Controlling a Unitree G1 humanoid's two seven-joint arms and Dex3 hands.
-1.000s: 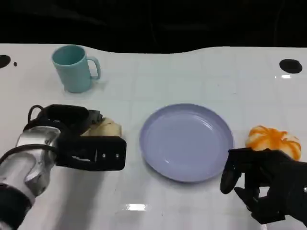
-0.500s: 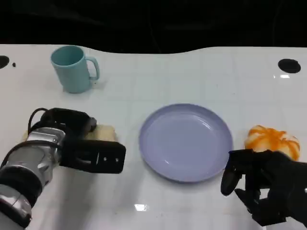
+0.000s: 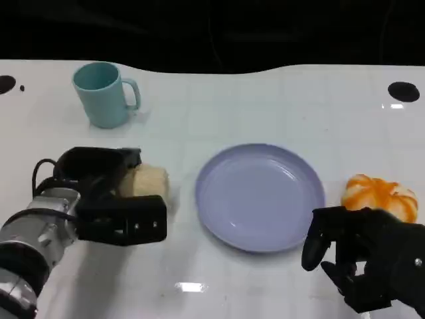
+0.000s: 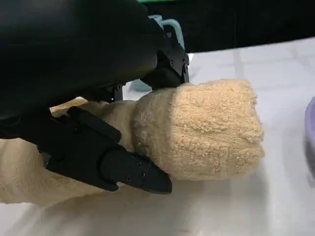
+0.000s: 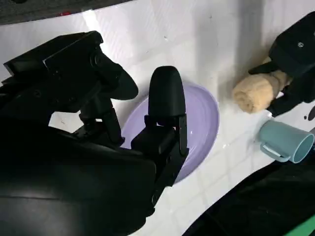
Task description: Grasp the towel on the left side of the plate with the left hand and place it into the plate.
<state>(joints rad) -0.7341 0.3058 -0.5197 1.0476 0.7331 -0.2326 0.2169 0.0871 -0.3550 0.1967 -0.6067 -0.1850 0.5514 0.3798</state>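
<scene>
A rolled beige towel [image 3: 149, 181] lies left of the lavender plate [image 3: 259, 199] on the white table. My left hand [image 3: 106, 193] grips it, black fingers [image 4: 103, 157] wrapped around the roll's middle. One thick end of the towel [image 4: 211, 130] sticks out toward the plate. The right wrist view shows the towel [image 5: 256, 91] in my left hand [image 5: 295, 54] beside the plate [image 5: 202, 123]. Whether the roll is off the table I cannot tell. My right hand [image 3: 365, 259] hovers at the plate's near right edge, fingers apart and holding nothing.
A teal mug [image 3: 103, 93] stands at the back left, behind the towel. An orange fruit [image 3: 378, 193] lies right of the plate, just beyond my right hand. The table's dark far edge runs along the back.
My left hand has closed tighter on the towel and drawn back slightly, so more of the roll's end now shows toward the plate. The right hand has barely moved.
</scene>
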